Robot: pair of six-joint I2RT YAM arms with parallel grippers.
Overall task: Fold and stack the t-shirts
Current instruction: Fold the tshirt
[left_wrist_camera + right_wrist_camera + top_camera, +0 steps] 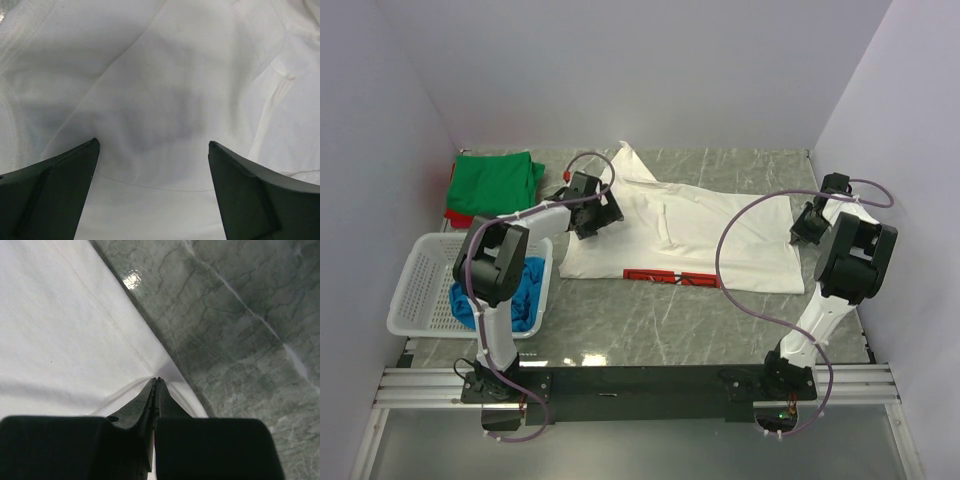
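The large white t-shirt [695, 235] lies spread across the middle of the table, a red print strip [670, 277] showing at its near edge. My left gripper [595, 212] hangs open over the shirt's left part; its wrist view shows only white cloth [160, 100] between the spread fingers. My right gripper [810, 225] is shut on the shirt's right edge [165, 371], pinching a fold of white cloth. A folded green shirt [495, 182] lies on a red one [455, 217] at the far left. A bright blue shirt [515, 290] lies in the basket.
A white lattice basket [430, 280] stands at the near left beside the left arm. Grey marble table [240, 315] shows right of the shirt. Walls close in on both sides and the back.
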